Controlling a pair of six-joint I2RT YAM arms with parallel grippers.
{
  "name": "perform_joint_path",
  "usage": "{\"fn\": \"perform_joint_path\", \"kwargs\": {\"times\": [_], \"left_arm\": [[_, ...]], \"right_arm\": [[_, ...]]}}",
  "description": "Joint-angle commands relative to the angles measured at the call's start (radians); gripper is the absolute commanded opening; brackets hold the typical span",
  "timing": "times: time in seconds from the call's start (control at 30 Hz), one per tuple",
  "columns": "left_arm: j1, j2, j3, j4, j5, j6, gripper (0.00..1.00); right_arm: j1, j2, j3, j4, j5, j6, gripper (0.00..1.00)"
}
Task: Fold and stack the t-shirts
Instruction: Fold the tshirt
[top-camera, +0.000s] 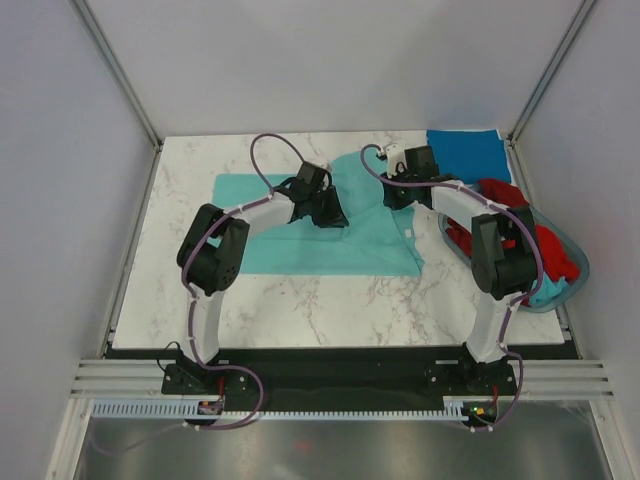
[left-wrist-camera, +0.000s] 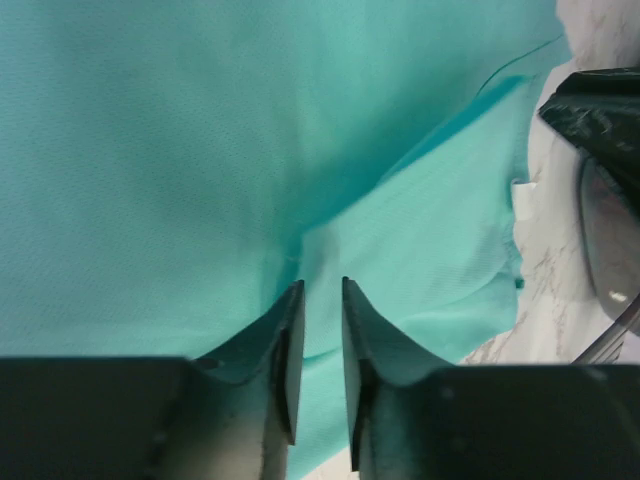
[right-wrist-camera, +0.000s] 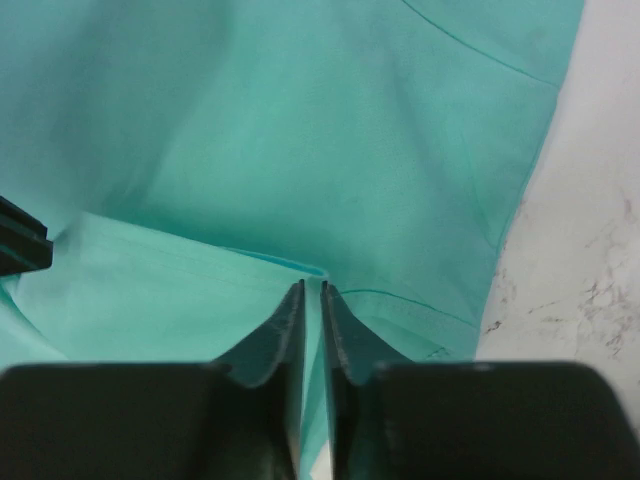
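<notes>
A light teal-green t-shirt (top-camera: 330, 245) lies spread on the marble table, partly folded, with a doubled layer (left-wrist-camera: 440, 240) along its near side. My left gripper (top-camera: 328, 212) rests low on the shirt's middle. Its jaws (left-wrist-camera: 322, 285) stand slightly apart, and cloth puckers toward their tips. My right gripper (top-camera: 398, 190) is down on the shirt's far right part. Its jaws (right-wrist-camera: 312, 285) are parted by a narrow slit at a folded hem edge (right-wrist-camera: 270, 262). A deeper blue t-shirt (top-camera: 465, 152) lies flat at the back right. Red t-shirts (top-camera: 545, 245) are heaped in the basket.
The translucent blue-grey basket (top-camera: 578, 262) stands at the table's right edge, close to the right arm's elbow. White walls and metal posts (top-camera: 120, 75) enclose the table. Bare marble (top-camera: 330, 305) runs along the near side. The right gripper's black body (left-wrist-camera: 600, 130) shows in the left wrist view.
</notes>
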Motion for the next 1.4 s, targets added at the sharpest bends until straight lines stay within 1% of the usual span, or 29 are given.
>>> {"fn": "perform_joint_path", "kwargs": {"times": [0.0, 0.07, 0.1, 0.13, 0.23, 0.3, 0.33, 0.4, 0.43, 0.5, 0.53, 0.57, 0.63, 0.67, 0.73, 0.77, 0.87, 1.0, 1.2, 1.37], "left_arm": [[-0.002, -0.101, -0.009, 0.02, -0.057, -0.049, 0.31], [-0.002, -0.124, -0.015, 0.019, -0.047, -0.048, 0.36], [0.0, -0.155, -0.021, 0.02, -0.044, -0.046, 0.42], [0.0, -0.17, -0.035, 0.019, -0.047, -0.043, 0.45], [0.007, -0.241, -0.061, 0.016, -0.073, -0.016, 0.47], [0.042, -0.27, -0.071, 0.006, -0.077, 0.015, 0.47], [0.061, -0.296, -0.08, 0.003, -0.071, 0.024, 0.47], [0.134, -0.319, -0.1, -0.001, -0.05, 0.041, 0.48], [0.195, -0.33, -0.104, 0.0, -0.039, 0.052, 0.48], [0.262, -0.333, -0.11, -0.001, 0.008, 0.058, 0.47], [0.327, -0.322, -0.109, -0.004, 0.021, 0.069, 0.47], [0.414, -0.307, -0.103, -0.004, 0.053, 0.085, 0.47], [0.466, -0.278, -0.095, -0.006, 0.061, 0.099, 0.47], [0.508, -0.267, -0.089, -0.006, 0.056, 0.122, 0.47], [0.539, -0.223, -0.065, -0.009, 0.049, 0.151, 0.48], [0.576, -0.207, -0.052, -0.011, 0.042, 0.177, 0.49], [0.612, -0.131, 0.004, -0.024, 0.009, 0.22, 0.5], [0.639, -0.025, 0.095, -0.047, -0.065, 0.257, 0.5], [0.658, 0.084, 0.195, -0.084, -0.111, 0.302, 0.5], [0.661, 0.133, 0.241, -0.096, -0.116, 0.323, 0.5]], "right_arm": [[0.002, -0.039, 0.026, 0.018, 0.037, 0.038, 0.26], [0.0, -0.04, 0.047, 0.003, 0.061, 0.058, 0.31], [0.0, -0.039, 0.055, 0.0, 0.077, 0.074, 0.33], [0.0, -0.039, 0.061, -0.003, 0.091, 0.103, 0.34], [0.0, -0.022, 0.121, -0.003, 0.172, 0.187, 0.39], [-0.001, 0.006, 0.162, -0.005, 0.236, 0.213, 0.41], [-0.003, 0.045, 0.187, -0.005, 0.246, 0.257, 0.42], [-0.004, 0.087, 0.265, -0.008, 0.238, 0.282, 0.42], [-0.006, 0.131, 0.323, -0.011, 0.235, 0.307, 0.42], [-0.007, 0.196, 0.407, -0.013, 0.235, 0.33, 0.43], [-0.009, 0.219, 0.435, -0.013, 0.232, 0.338, 0.43], [-0.01, 0.295, 0.527, -0.014, 0.211, 0.353, 0.44], [-0.012, 0.367, 0.585, -0.01, 0.201, 0.359, 0.45], [-0.01, 0.391, 0.634, -0.003, 0.206, 0.364, 0.45], [-0.013, 0.456, 0.682, 0.012, 0.212, 0.374, 0.47], [-0.013, 0.475, 0.723, 0.018, 0.214, 0.378, 0.48], [-0.015, 0.547, 0.797, 0.035, 0.21, 0.381, 0.5], [-0.02, 0.615, 0.839, 0.091, 0.21, 0.384, 0.54], [-0.024, 0.667, 0.848, 0.19, 0.247, 0.41, 0.56], [-0.027, 0.682, 0.839, 0.274, 0.221, 0.42, 0.56]]}}
